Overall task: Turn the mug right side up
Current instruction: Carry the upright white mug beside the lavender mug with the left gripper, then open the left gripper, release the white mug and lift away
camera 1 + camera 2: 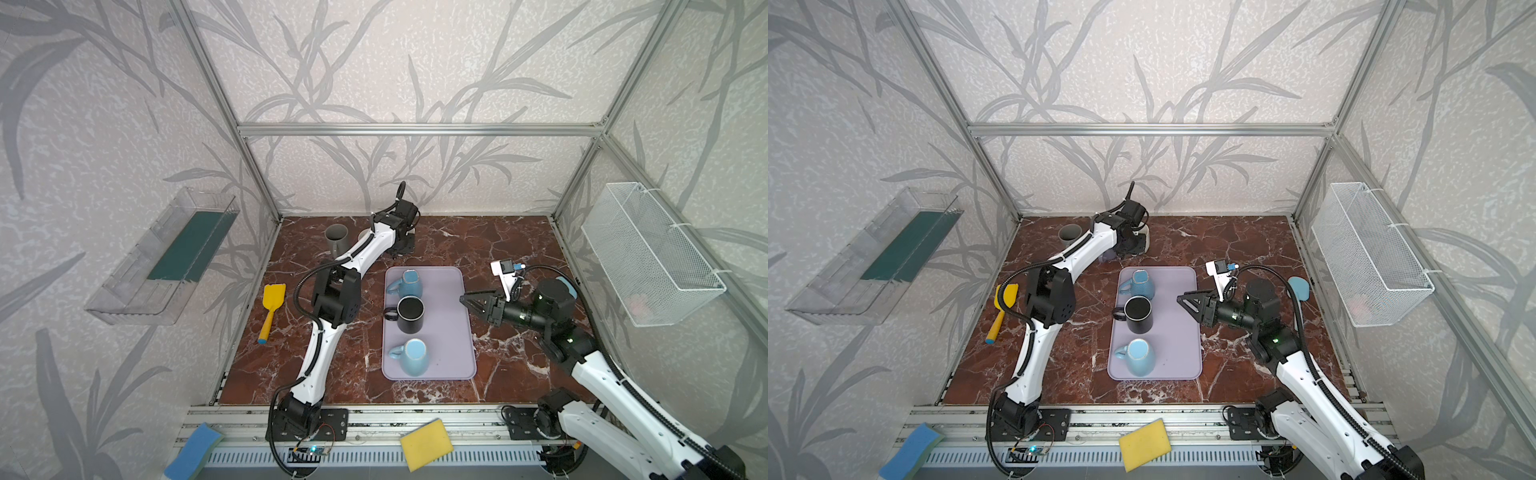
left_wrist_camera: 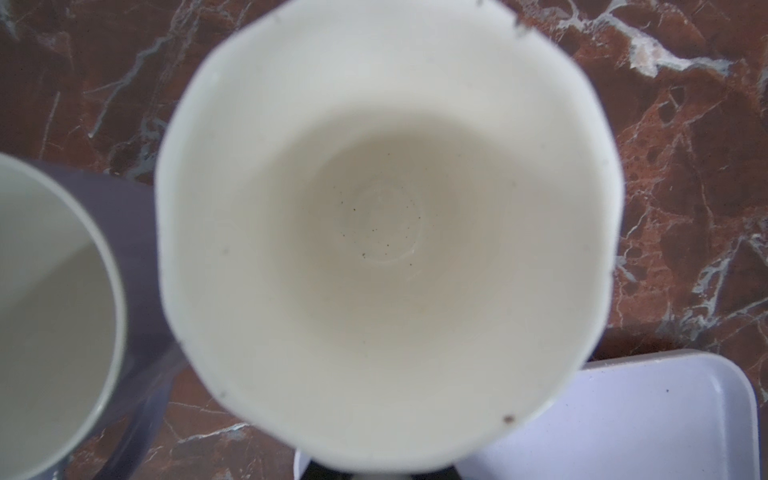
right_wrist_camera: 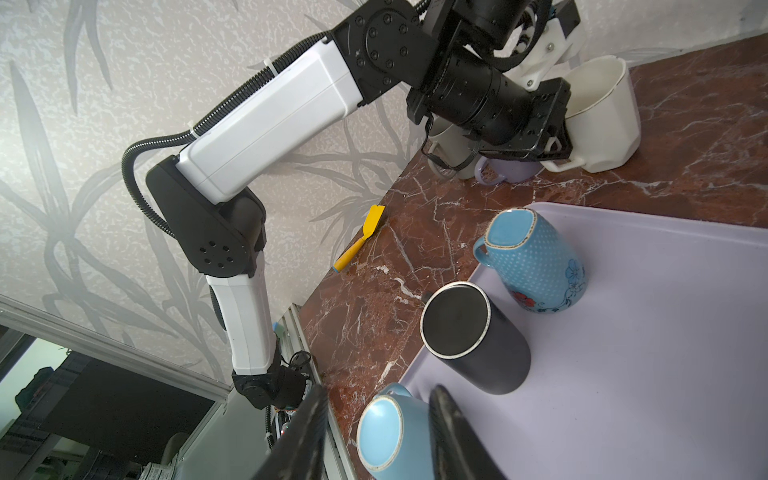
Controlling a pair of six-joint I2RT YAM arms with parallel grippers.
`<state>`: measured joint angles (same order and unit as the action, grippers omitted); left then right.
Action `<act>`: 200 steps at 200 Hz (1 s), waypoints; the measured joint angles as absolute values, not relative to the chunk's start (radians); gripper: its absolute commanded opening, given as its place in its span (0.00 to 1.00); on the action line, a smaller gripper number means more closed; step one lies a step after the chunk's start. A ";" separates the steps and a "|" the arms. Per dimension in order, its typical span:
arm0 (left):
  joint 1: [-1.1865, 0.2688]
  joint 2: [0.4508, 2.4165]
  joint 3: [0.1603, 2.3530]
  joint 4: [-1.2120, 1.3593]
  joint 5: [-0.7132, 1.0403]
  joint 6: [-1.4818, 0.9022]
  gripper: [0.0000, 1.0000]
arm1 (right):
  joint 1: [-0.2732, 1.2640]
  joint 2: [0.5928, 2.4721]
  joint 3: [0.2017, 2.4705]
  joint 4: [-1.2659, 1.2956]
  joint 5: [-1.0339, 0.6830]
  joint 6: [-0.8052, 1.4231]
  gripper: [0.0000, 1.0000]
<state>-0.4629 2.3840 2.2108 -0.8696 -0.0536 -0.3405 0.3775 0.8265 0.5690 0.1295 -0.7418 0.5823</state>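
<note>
A white mug [image 3: 598, 120] stands mouth up on the marble at the back of the table; the left wrist view looks straight down into it [image 2: 386, 216]. My left gripper [image 3: 555, 145] is shut on its handle, and the arm hides most of the mug in both top views [image 1: 1143, 243]. On the lilac tray [image 1: 449, 332] three mugs stand bottom up: a patterned blue one [image 1: 409, 282], a black one [image 1: 410, 314] and a light blue one [image 1: 414, 356]. Above the tray's right edge my right gripper [image 1: 467, 298] is open and holds nothing.
A grey cup [image 1: 336, 239] and a purple mug [image 2: 137, 249] stand close beside the white mug. A yellow spatula [image 1: 272, 307] lies at the table's left. A wire basket [image 1: 652, 253] hangs on the right wall. Two sponges [image 1: 426, 444] lie on the front rail.
</note>
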 measured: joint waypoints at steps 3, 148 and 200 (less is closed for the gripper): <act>-0.463 2.384 2.211 -0.870 -0.054 -0.341 0.03 | 0.377 0.826 0.569 0.130 -0.742 0.582 0.41; -0.464 2.386 2.257 -0.886 -0.081 -0.340 0.24 | 0.373 0.826 0.569 0.128 -0.745 0.582 0.41; -0.464 2.374 2.257 -0.892 -0.087 -0.340 0.24 | 0.373 0.823 0.569 0.125 -0.745 0.582 0.41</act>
<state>-0.4641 2.3741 2.2566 -0.8917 -0.0872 -0.3405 0.3729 0.8227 0.5690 0.1246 -0.7452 0.5819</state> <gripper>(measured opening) 0.244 0.415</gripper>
